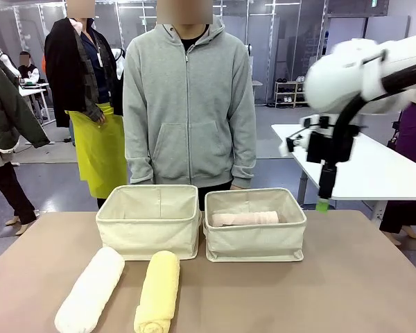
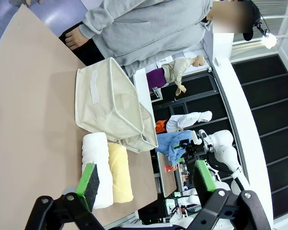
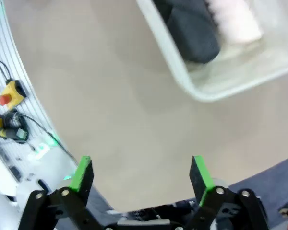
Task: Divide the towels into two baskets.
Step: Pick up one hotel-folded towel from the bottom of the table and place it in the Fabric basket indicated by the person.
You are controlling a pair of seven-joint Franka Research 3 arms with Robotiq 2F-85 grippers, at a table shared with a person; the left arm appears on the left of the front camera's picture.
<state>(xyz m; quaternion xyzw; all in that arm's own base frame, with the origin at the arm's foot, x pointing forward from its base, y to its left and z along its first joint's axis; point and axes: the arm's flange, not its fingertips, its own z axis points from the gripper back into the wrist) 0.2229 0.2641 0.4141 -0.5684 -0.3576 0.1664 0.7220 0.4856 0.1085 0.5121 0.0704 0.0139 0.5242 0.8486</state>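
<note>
Two cream baskets stand side by side at the table's far middle. The left basket (image 1: 149, 218) shows no towel from the front. In the right basket (image 1: 255, 239) lies a pale pink towel (image 1: 245, 218); the right wrist view shows that basket's rim (image 3: 182, 81) with a dark grey towel (image 3: 192, 28) beside the pink towel (image 3: 233, 19). A white towel (image 1: 91, 291) and a pale yellow towel (image 1: 158, 291) lie on the table in front of the left basket. My right gripper (image 1: 324, 201) hangs open and empty above the table, just right of the right basket. My left gripper (image 2: 146, 178) is open and empty, with the white towel (image 2: 97, 167) and yellow towel (image 2: 120, 172) beyond it.
A person in a grey hoodie (image 1: 188, 104) stands at the far edge behind the baskets, hands down. The brown tabletop (image 1: 347, 277) has free room at the right. Another white table (image 1: 374, 173) stands behind at the right.
</note>
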